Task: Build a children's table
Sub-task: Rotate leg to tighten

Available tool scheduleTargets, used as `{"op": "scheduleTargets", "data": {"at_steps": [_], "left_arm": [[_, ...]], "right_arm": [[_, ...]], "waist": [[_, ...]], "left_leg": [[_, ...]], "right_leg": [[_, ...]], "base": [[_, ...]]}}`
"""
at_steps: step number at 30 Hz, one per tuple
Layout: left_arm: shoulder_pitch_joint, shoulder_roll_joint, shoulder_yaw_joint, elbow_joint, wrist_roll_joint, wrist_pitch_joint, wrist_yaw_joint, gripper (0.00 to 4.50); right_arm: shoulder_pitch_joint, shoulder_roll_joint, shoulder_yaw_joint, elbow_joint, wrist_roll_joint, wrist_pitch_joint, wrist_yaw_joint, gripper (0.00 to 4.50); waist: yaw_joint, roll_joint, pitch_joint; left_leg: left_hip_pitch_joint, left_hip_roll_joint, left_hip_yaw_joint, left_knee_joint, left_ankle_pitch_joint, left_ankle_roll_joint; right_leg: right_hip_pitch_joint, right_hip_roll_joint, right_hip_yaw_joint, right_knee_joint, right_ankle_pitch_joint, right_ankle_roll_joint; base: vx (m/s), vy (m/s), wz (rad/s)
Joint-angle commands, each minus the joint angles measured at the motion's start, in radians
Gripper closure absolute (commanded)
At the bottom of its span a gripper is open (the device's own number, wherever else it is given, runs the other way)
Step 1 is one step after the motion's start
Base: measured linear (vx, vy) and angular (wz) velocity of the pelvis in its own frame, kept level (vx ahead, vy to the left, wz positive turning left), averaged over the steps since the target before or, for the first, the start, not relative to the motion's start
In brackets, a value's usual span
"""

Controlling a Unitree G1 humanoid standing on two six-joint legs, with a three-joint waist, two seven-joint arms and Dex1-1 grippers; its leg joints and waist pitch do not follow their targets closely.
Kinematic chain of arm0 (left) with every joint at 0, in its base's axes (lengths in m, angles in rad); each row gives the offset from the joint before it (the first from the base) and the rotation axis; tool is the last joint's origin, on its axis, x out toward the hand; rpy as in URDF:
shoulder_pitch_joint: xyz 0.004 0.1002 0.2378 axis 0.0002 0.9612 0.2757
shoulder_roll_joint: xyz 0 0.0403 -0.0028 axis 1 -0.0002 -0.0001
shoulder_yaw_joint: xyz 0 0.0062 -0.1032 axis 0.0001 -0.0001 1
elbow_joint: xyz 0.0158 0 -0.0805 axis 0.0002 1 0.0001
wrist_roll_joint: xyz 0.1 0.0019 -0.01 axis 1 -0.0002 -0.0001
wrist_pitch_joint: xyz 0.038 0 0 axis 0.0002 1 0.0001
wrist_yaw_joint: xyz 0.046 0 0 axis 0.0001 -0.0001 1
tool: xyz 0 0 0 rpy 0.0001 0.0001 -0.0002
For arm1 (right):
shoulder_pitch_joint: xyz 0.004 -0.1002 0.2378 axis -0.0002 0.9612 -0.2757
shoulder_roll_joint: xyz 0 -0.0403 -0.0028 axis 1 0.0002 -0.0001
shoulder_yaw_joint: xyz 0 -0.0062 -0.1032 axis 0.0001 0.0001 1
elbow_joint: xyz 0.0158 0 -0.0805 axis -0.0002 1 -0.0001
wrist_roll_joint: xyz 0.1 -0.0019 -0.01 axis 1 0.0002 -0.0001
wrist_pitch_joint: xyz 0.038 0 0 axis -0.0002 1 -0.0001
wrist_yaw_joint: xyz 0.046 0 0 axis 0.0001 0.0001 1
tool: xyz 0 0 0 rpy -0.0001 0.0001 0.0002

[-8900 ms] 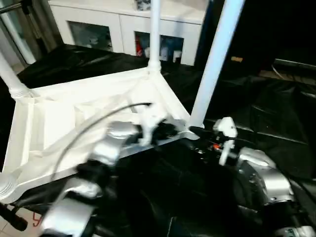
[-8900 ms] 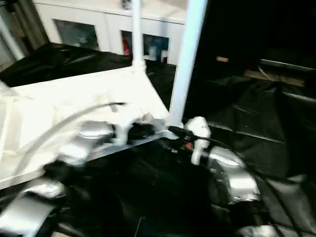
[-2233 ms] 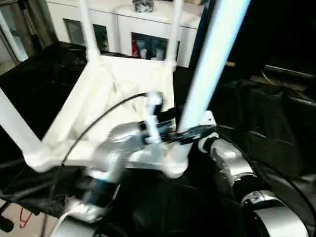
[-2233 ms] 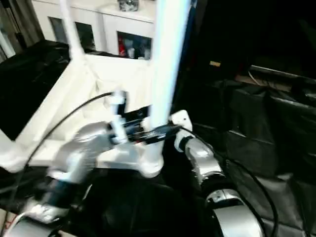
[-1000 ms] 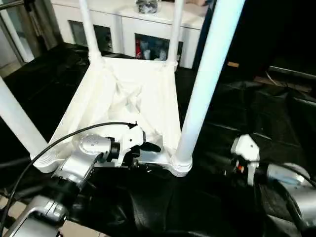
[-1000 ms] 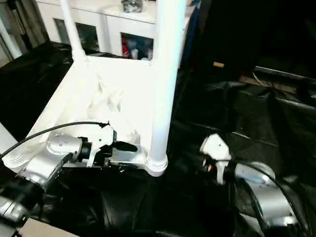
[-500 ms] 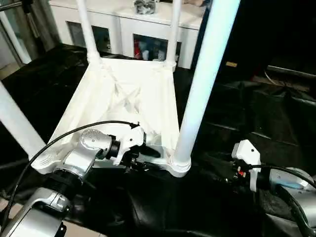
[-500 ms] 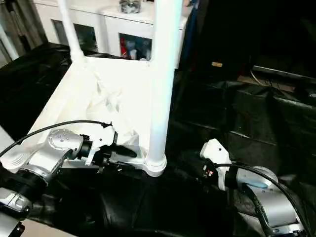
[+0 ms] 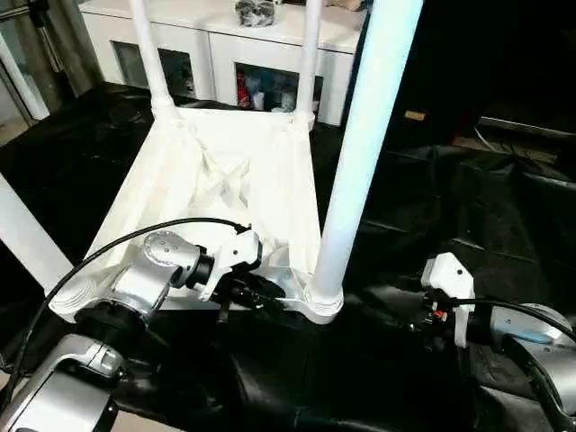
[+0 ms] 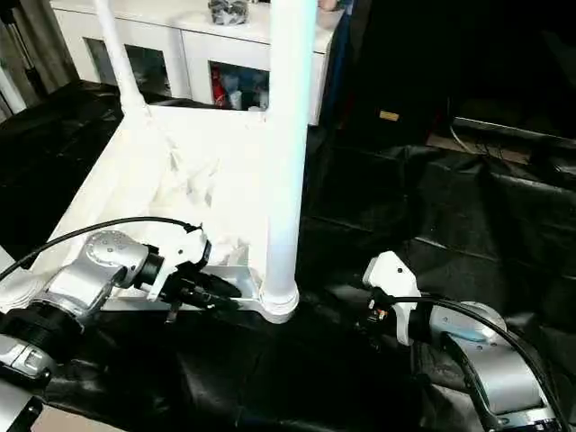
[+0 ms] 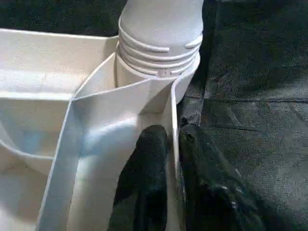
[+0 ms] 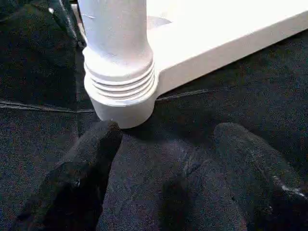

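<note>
1. Right, your all-white plastic children's table lies upside down on the crinkled black sheeting, ribbed underside up, round tube legs standing in the corner sockets.
2. Your left claw is pinching the thin side wall of the tabletop right beside the near corner socket, one black finger inside the rim and the other outside, clenched on that wall. My read: you're holding there to steady or shift the top near its stiffest point.
3. Your right claw hovers released, fingers spread wide, just short of the socket's ringed collar, low over the sheeting. It grasps nothing.
4. Look at the near white leg: smooth, glossy tube, seated upright in a stepped, ribbed collar. It looks fully home, though I can't confirm that.
5. Behind stands a white cabinet with glass doors.
</note>
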State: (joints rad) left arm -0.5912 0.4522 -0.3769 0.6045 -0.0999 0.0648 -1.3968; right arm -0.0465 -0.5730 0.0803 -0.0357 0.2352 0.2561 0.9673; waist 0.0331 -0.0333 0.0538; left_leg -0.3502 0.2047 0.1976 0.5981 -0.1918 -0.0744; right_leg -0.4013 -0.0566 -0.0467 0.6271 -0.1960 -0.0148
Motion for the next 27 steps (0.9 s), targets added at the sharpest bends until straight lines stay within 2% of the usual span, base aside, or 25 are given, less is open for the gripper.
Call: {"op": "scheduleTargets", "data": {"at_steps": [1, 5, 7, 8, 9, 10, 11, 14, 16, 19, 21, 22, 24, 25, 26, 27], "left_arm": [[0.019, 0.014, -0.012, 0.011, 0.024, 0.024, -0.007, 4.15], [0.05, 0.034, -0.013, -0.025, 0.038, 0.051, 0.013, 4.32], [0.076, 0.042, -0.013, -0.053, 0.045, 0.078, 0.037, 4.44], [0.079, 0.043, -0.013, -0.057, 0.045, 0.082, 0.039, 4.48], [0.097, 0.047, -0.016, -0.077, 0.051, 0.105, 0.053, 4.5], [0.106, 0.048, -0.018, -0.086, 0.055, 0.116, 0.06, 4.5], [0.115, 0.046, -0.018, -0.093, 0.065, 0.113, 0.083, 4.5], [0.129, 0.013, 0.001, -0.102, 0.089, 0.104, 0.192, 4.5], [0.132, -0.021, 0.025, -0.121, 0.078, 0.154, 0.255, 4.5], [0.13, -0.046, 0.041, -0.139, 0.084, 0.176, 0.316, 4.5], [0.125, -0.058, 0.055, -0.144, 0.086, 0.194, 0.356, 4.5], [0.123, -0.058, 0.06, -0.144, 0.09, 0.201, 0.37, 4.5], [0.118, -0.042, 0.066, -0.152, 0.095, 0.201, 0.385, 4.5], [0.119, -0.034, 0.068, -0.157, 0.083, 0.161, 0.359, 4.5], [0.121, -0.029, 0.068, -0.162, 0.073, 0.129, 0.334, 4.5], [0.124, -0.024, 0.066, -0.166, 0.061, 0.103, 0.305, 4.5]], "right_arm": [[-0.018, -0.016, -0.007, 0.001, 0.004, 0.008, -0.003, 0.97], [-0.028, -0.004, -0.007, 0.005, 0.028, 0.036, 0.006, 0.97], [-0.036, 0.009, -0.016, 0.009, 0.054, 0.068, 0.005, 0.7], [-0.037, 0.011, -0.017, 0.009, 0.056, 0.07, 0.004, 0.63], [-0.039, 0.013, -0.018, 0.008, 0.068, 0.083, 0.011, 0.6], [-0.04, 0.012, -0.016, 0.007, 0.075, 0.091, 0.019, 0.53], [-0.041, 0.012, -0.013, 0.005, 0.078, 0.095, 0.025, 0.35], [-0.047, 0.015, -0.001, 0.006, 0.08, 0.099, 0.035, 0.25], [-0.055, 0.023, 0.007, 0.008, 0.078, 0.1, 0.033, 0.08], [-0.065, 0.035, 0.012, 0.013, 0.073, 0.092, 0.023, 0.08], [-0.073, 0.043, 0.018, 0.021, 0.066, 0.083, 0.011, 0.08], [-0.076, 0.049, 0.02, 0.027, 0.059, 0.073, 0.001, 0.08], [-0.083, 0.064, 0.023, 0.037, 0.054, 0.066, -0.014, 0.08], [-0.086, 0.071, 0.027, 0.042, 0.049, 0.059, -0.02, 0.08], [-0.089, 0.074, 0.03, 0.045, 0.044, 0.052, -0.022, 0.08], [-0.094, 0.079, 0.033, 0.051, 0.035, 0.043, -0.032, 0.08]], "waist": [[0.007, -0.001, -0.053], [0.007, 0.0, -0.054], [0.004, -0.002, -0.054], [0.004, 0.001, -0.055], [0.005, -0.004, -0.054], [0.006, -0.003, -0.052], [0.006, -0.007, -0.052], [0.007, -0.004, -0.048], [0.008, -0.004, -0.048], [0.005, -0.007, -0.046], [0.0, -0.006, -0.046], [0.0, -0.006, -0.048], [-0.001, 0.003, -0.05], [-0.003, 0.003, -0.05], [-0.004, 0.009, -0.051], [-0.004, 0.007, -0.052]], "left_leg": [[0.003, 0.027, -0.022, -0.067, -0.261, 0.029], [0.001, 0.028, -0.023, -0.068, -0.252, 0.029], [-0.003, 0.029, -0.023, -0.069, -0.242, 0.033], [0.001, 0.029, -0.022, -0.068, -0.244, 0.033], [0.001, 0.028, -0.021, -0.067, -0.245, 0.033], [0.001, 0.028, -0.021, -0.067, -0.246, 0.033], [0.0, 0.028, -0.021, -0.067, -0.249, 0.034], [0.005, 0.028, -0.021, -0.068, -0.276, 0.031], [0.009, 0.029, -0.023, -0.068, -0.296, 0.024], [0.003, 0.024, -0.027, -0.069, -0.304, 0.024], [-0.006, 0.018, -0.033, -0.071, -0.308, 0.02], [-0.007, 0.018, -0.034, -0.071, -0.303, 0.02], [-0.009, 0.019, -0.042, -0.079, -0.303, 0.02], [-0.008, 0.02, -0.043, -0.081, -0.311, 0.02], [-0.008, 0.021, -0.046, -0.083, -0.324, 0.02], [-0.009, 0.022, -0.048, -0.084, -0.324, 0.02]], "right_leg": [[0.042, -0.075, 0.046, -0.105, -0.372, -0.157], [0.044, -0.075, 0.046, -0.101, -0.347, -0.164], [0.046, -0.074, 0.045, -0.098, -0.324, -0.173], [0.044, -0.074, 0.046, -0.099, -0.328, -0.174], [0.044, -0.074, 0.046, -0.098, -0.336, -0.174], [0.043, -0.074, 0.047, -0.1, -0.347, -0.171], [0.043, -0.074, 0.046, -0.103, -0.366, -0.162], [0.036, -0.075, 0.044, -0.112, -0.437, -0.139], [0.032, -0.076, 0.043, -0.117, -0.489, -0.12], [0.033, -0.077, 0.038, -0.124, -0.552, -0.087], [0.038, -0.079, 0.028, -0.134, -0.615, -0.049], [0.04, -0.08, 0.027, -0.135, -0.616, -0.041], [0.043, -0.08, 0.019, -0.137, -0.579, -0.043], [0.043, -0.08, 0.017, -0.138, -0.568, -0.047], [0.046, -0.082, 0.014, -0.139, -0.539, -0.059], [0.048, -0.082, 0.012, -0.138, -0.525, -0.064]], "base": [[0.0, 0.0, 0.0], [0.0, 0.0, 0.0], [0.0, 0.0, 0.0], [0.0, 0.0, 0.0], [0.0, 0.0, 0.0], [0.0, 0.0, 0.0], [0.0, 0.0, 0.0], [0.0, 0.0, 0.0], [0.0, 0.0, 0.0], [0.0, 0.0, 0.0], [0.0, 0.0, 0.0], [0.0, 0.0, 0.0], [0.0, 0.0, 0.0], [0.0, 0.0, 0.0], [0.0, 0.0, 0.0], [0.0, 0.0, 0.0]]}}
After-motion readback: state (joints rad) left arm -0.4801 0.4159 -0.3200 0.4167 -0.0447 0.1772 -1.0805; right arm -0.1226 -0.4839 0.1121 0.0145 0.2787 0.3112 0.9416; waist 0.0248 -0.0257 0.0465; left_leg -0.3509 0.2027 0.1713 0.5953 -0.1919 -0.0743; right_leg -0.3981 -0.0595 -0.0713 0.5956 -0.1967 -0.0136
